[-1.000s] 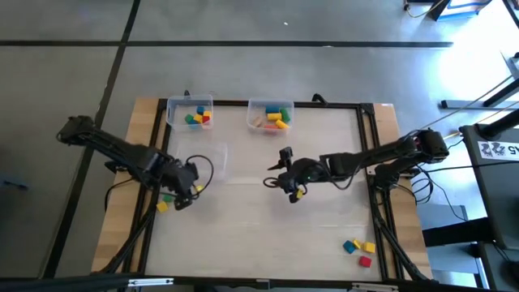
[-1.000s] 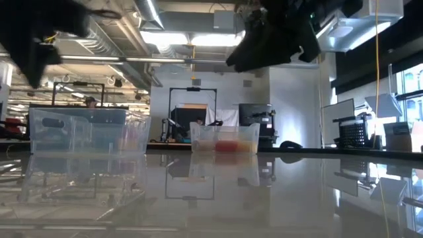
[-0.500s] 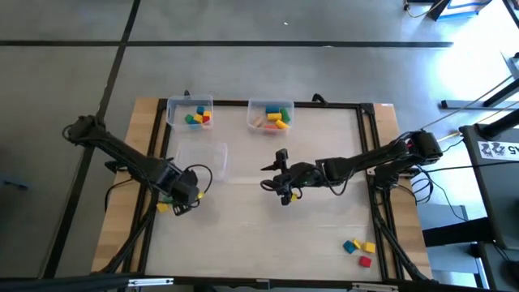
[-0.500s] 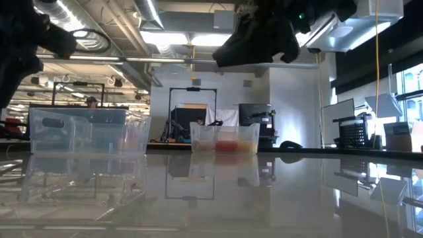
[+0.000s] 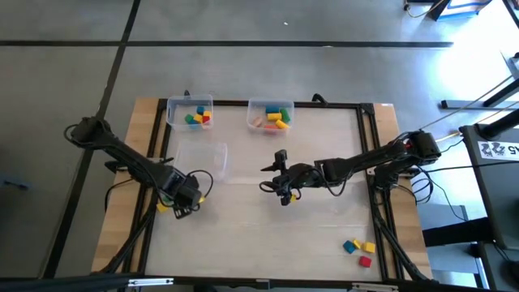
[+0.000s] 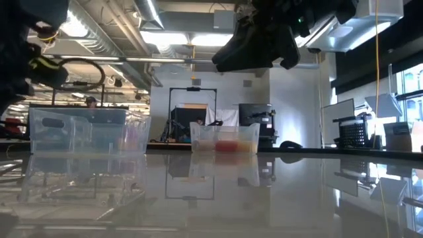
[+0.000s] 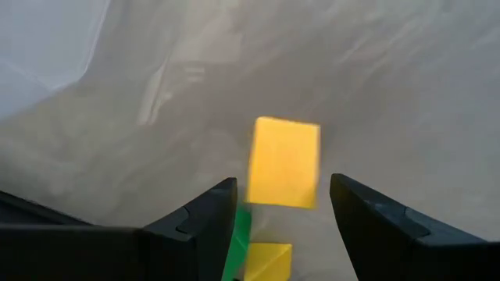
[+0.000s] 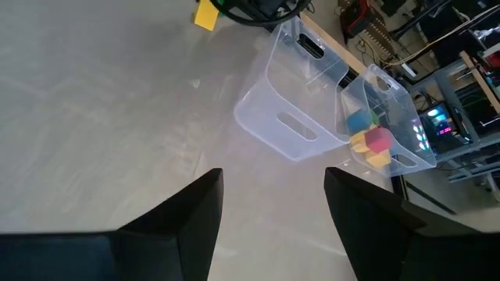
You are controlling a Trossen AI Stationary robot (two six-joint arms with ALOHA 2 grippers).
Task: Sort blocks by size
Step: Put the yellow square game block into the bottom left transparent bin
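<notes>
— Blocks first: where do they lie?

— Several spots. Taking the empty clear bin (image 5: 204,157) on the left half of the table (image 5: 324,235) as landmark: a yellow block (image 7: 283,162) sits on the table at the near-left of that bin, at the table's left edge, with a green block (image 7: 241,230) and a second yellow one (image 7: 266,261) just beside it. In the high view that cluster (image 5: 165,204) peeks out beside the left arm.

— And the rest?

— Behind the empty bin, at the table's far edge, a bin (image 5: 190,112) holds yellow, green, blue and red blocks (image 5: 197,118). To the right of that, another bin (image 5: 271,113) holds yellow, blue, green and red pieces (image 5: 276,118). Well apart from all of that, at the table's near right corner, four loose blocks (image 5: 359,250) lie together: blue, two yellow, red.

— The left gripper?

— Left gripper (image 7: 281,211) hovers over the cluster, fingers spread, with the yellow block showing in the gap between them; it grasps nothing.

— The right one?

— Right gripper (image 5: 280,185) hangs above the table's middle, to the right of the empty bin. Its wrist view shows its fingers (image 8: 168,226) parted with only bare table between them, looking toward the bins.
</notes>
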